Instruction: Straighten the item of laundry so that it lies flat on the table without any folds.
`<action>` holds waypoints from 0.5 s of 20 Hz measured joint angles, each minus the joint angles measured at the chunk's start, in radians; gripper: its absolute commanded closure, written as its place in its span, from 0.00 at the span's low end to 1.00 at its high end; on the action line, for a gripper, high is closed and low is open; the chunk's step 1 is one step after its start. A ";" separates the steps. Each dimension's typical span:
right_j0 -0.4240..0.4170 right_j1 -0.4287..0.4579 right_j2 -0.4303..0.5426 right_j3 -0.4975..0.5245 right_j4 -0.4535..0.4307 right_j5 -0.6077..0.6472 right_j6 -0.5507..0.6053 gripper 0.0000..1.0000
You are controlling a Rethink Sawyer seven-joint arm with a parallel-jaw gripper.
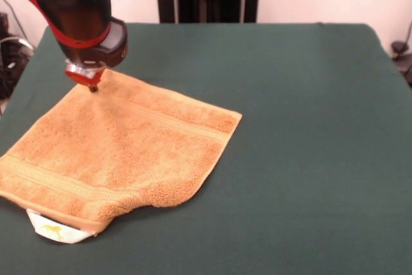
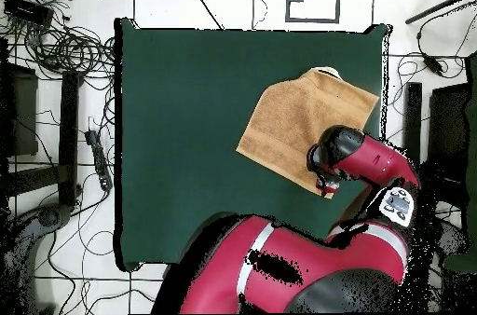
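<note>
The orange-tan rectangular terry hand towel (image 1: 122,152) lies on the large table covered in plain dark green felt-like cloth (image 1: 302,127), in the left part of the front view and close to the left edge of the table. It is spread out for the most part, turned at an angle to the table edges, with one woven stripe band running near its far end and another near its near end. At the near end the edge is rolled under into a thick soft fold, and a small white tag (image 1: 55,228) comes out from below the near left corner. The surface has light wrinkles going out from the far left corner. Over that corner hangs the red and black arm of the robot, with its thick last link pointing down. The claw (image 1: 93,85) is at the towel corner, its small red end touching the cloth or just above it; whether the claw is open or closed I cannot tell. In the overhead view the towel (image 2: 303,125) sits near the right edge of the table (image 2: 186,125), and the arm bends over the towel's lower corner, with the claw's small red end in sight.
</note>
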 measured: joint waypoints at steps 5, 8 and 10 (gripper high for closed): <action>-0.012 -0.006 0.000 0.028 -0.022 -0.003 0.000 0.00; -0.018 -0.007 0.000 0.038 -0.036 -0.003 0.000 0.00; -0.021 -0.007 0.000 0.042 -0.044 -0.003 0.000 0.00</action>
